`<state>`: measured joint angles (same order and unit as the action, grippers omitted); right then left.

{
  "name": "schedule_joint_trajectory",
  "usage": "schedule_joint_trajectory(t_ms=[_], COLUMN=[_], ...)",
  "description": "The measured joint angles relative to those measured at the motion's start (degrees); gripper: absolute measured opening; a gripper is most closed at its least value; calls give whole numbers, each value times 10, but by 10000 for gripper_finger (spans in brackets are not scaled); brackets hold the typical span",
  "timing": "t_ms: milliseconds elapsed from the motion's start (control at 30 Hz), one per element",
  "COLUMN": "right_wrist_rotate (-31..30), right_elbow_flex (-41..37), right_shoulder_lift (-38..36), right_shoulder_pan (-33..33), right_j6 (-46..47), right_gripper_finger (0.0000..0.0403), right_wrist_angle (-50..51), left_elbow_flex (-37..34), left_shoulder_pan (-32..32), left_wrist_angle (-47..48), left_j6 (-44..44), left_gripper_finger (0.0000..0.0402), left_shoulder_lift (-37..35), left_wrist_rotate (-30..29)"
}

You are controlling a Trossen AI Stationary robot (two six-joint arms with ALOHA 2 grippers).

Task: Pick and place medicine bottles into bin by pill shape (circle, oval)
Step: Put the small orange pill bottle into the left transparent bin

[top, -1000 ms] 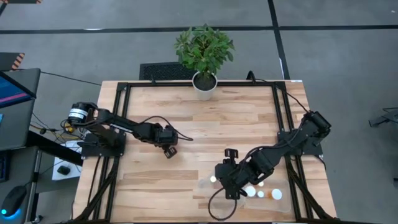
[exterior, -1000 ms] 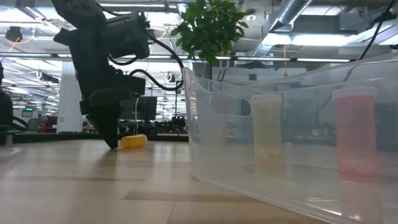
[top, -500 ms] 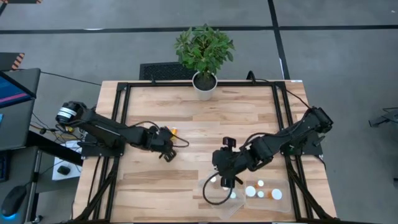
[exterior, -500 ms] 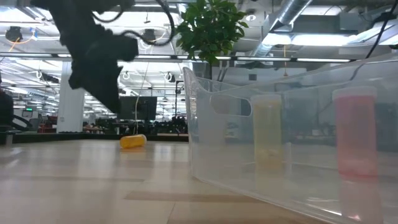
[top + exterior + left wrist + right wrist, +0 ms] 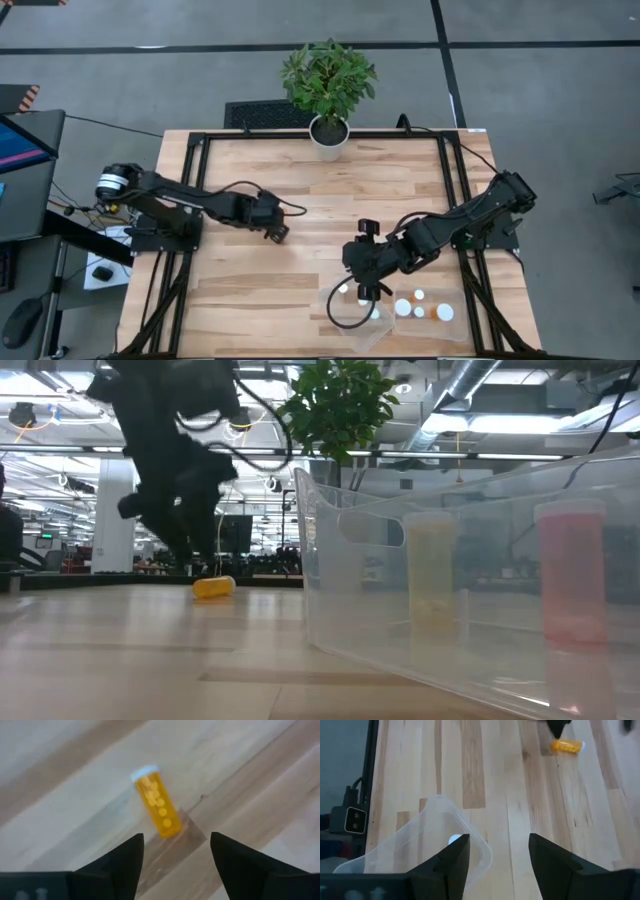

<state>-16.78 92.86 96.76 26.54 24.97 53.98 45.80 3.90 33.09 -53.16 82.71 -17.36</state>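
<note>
left gripper (image 5: 172,857) – jaws opened | right gripper (image 5: 497,857) – moved off bin

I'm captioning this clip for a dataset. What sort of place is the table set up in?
Probably a robotics lab in an open-plan office or industrial hall: exposed ceiling ducts, a polished concrete floor with taped lines, and a monitor beside the framed wooden table.

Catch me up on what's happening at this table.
The left gripper hangs open just above an amber pill bottle lying on its side on the wooden table, not gripping it. The right gripper, also open and empty, hovers beside the clear bin, where other bottles already stand.
</note>
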Motion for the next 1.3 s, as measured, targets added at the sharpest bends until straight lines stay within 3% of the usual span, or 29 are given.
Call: schedule_joint_trajectory(t_ms=[267, 667, 1067, 1300], right_wrist_rotate=[2, 3, 3, 3], right_elbow_flex=[0, 0, 0, 0], right_shoulder_lift=[-1, -1, -1, -4], right_shoulder_pan=[5, 15, 17, 15], right_j6=[0, 5, 5, 0], right_gripper_finger=[209, 209, 209, 209], right_wrist_angle=[6, 11, 11, 6], left_elbow_flex=[0, 0, 0, 0], left_shoulder_pan=[-5, -42, -48, -37], left_wrist_angle=[-25, -61, -62, -60], left_j6=[-15, 4, 29, 40], left_gripper_finger=[220, 215, 81, 80], left_shoulder_lift=[61, 95, 104, 86], left_wrist_rotate=[-9, 10, 37, 54])
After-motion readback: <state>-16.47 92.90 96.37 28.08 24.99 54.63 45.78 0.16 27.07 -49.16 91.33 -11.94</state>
